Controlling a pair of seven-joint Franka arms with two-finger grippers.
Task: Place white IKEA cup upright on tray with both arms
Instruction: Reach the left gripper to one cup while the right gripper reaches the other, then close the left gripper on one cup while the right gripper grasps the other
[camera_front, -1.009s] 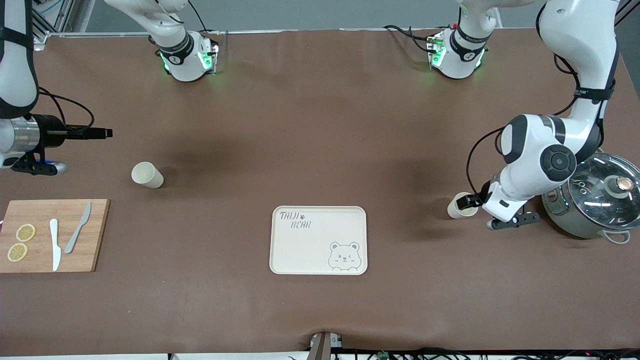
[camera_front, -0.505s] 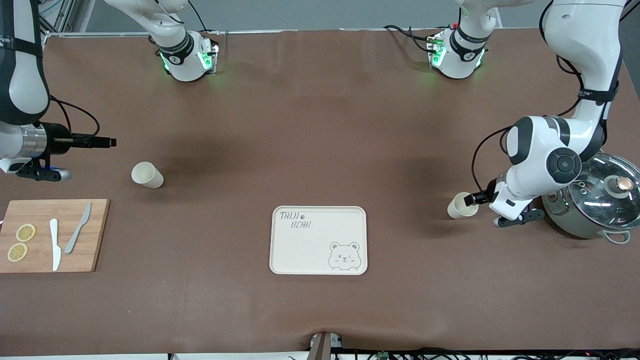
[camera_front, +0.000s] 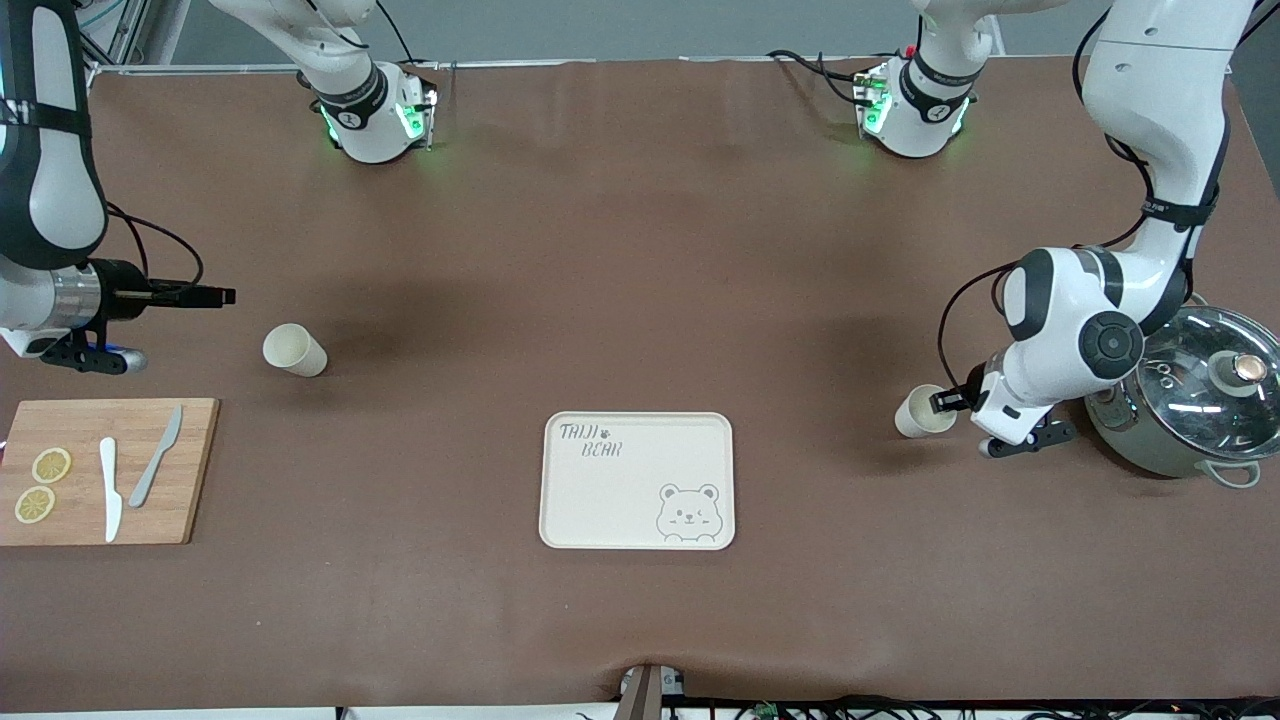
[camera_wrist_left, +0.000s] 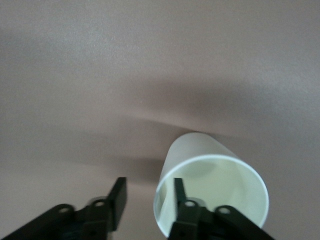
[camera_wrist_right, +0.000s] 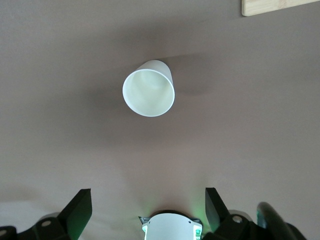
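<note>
Toward the left arm's end of the tabletop (camera_front: 640, 250), my left hand (camera_front: 945, 400) sat at a white cup (camera_front: 920, 412) lying on its side, close by a lidded steel pot (camera_front: 1190, 405). From the front my own wrist hid how the fingers met the rim. My left wrist view settled it: one finger (camera_wrist_left: 182, 197) reached inside the cup's mouth (camera_wrist_left: 212, 195), the other finger (camera_wrist_left: 117, 200) stood outside the wall, with a gap still showing, so the hand was open.

Brown covering ran edge to edge, smooth along the front edge.

My right hand (camera_front: 205, 296) hung over the right arm's end, fingers spread wide and holding nothing. A second white cup (camera_front: 293, 350) lay tipped close by; the right wrist view looked straight into its mouth (camera_wrist_right: 148, 93). Near the front corner lay a wooden cutting board (camera_front: 190, 470). Mid-tabletop, toward the front edge, the tray (camera_front: 600, 500) carried no cup.
</note>
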